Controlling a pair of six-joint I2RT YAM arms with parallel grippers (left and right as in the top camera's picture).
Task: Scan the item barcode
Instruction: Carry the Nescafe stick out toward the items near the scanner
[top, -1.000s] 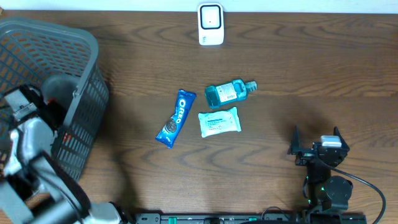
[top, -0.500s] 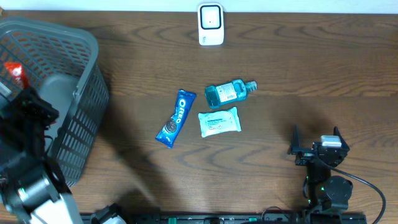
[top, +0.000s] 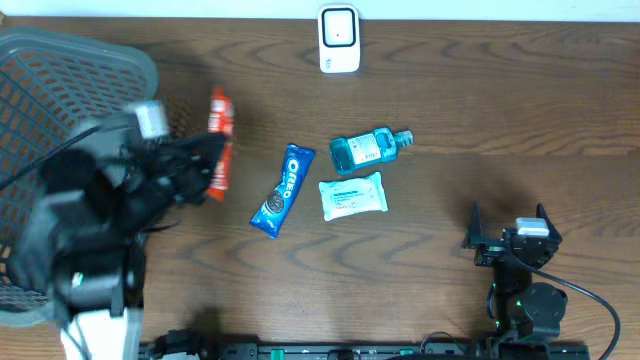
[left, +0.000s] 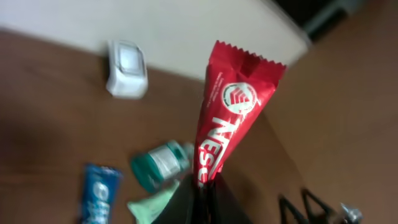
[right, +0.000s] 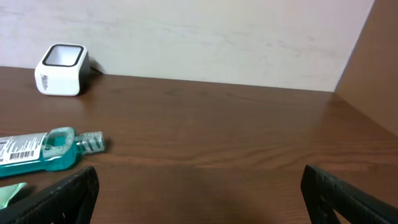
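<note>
Red and crimped at the top, snack packet (top: 218, 120) no longer down by the grey basket (top: 60, 70): now up in the air, left of the scanner (top: 339, 38) and nearer the table's front edge, closer to it than a second ago. Blurred overhead, so apparently caught mid-swing. Means the pick is done and the carry is under way. By that reckoning, remains only to bring the packet before the scanner's window and turn the barcode to it. Cannot tell where the barcode sits: only the logo face shows at the left wrist, no bars.

Shut tight on the packet's middle, left gripper (left: 204, 185) pinches the foil flat and holds it upright, crimped edge on top. Touches nothing else. Likely to flop if swung fast, being thin foil held by the middle.

Well right of the scanner and towards the front edge, right gripper (top: 507, 222): jaws spread wide, empty, touching nothing.

Lying on the near side of the scanner: blue biscuit pack (top: 283, 189), mouthwash bottle (top: 368, 148), wipes pack (top: 352, 195) just beside the bottle. Not in the way of a high path to the scanner, by the look of it.
</note>
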